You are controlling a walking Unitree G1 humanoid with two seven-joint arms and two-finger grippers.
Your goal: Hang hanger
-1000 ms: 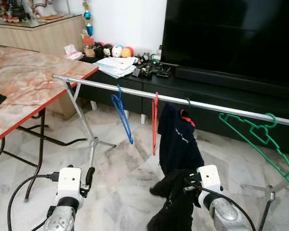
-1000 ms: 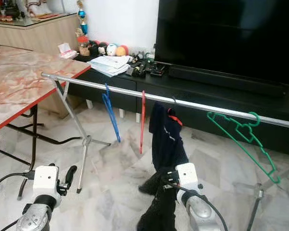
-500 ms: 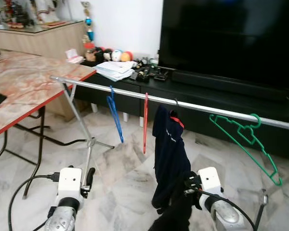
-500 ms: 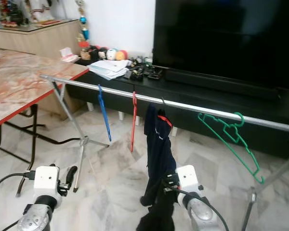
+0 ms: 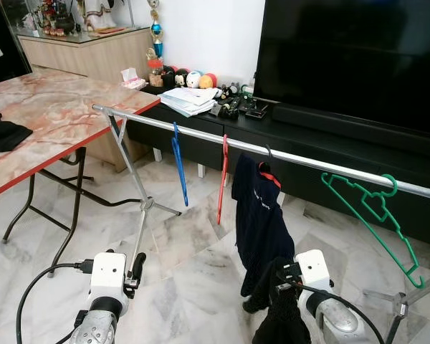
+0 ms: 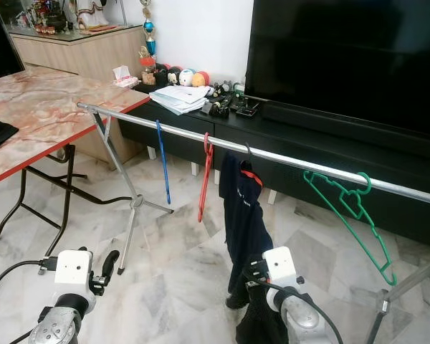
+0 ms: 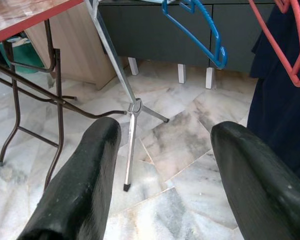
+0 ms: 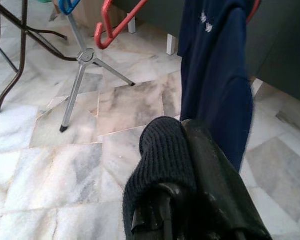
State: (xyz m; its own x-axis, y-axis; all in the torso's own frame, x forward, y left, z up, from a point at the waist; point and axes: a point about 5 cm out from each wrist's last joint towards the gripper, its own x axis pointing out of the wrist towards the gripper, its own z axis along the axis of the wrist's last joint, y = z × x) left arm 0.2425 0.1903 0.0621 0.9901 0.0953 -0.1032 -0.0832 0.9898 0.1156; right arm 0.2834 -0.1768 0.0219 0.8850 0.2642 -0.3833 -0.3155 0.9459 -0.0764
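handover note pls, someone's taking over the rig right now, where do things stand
Left end effector: open, empty, held low in front of the rack.
Right end effector: shut on a black knit garment, low below the rail.
Rail carries a blue hanger, a red hanger, a navy garment on its hanger, and a green hanger.
Done: navy garment hung.
Left: the black knit garment is not on a hanger or on the rail; a dark cloth lies on the marble table.

Hangers: blue [image 5: 179, 161], red [image 5: 221, 179], green [image 5: 373, 215]. Navy shirt [image 5: 259, 218]. Red-veined marble table [image 5: 50, 122], red edge. Grey-white marble floor [image 5: 193, 244].
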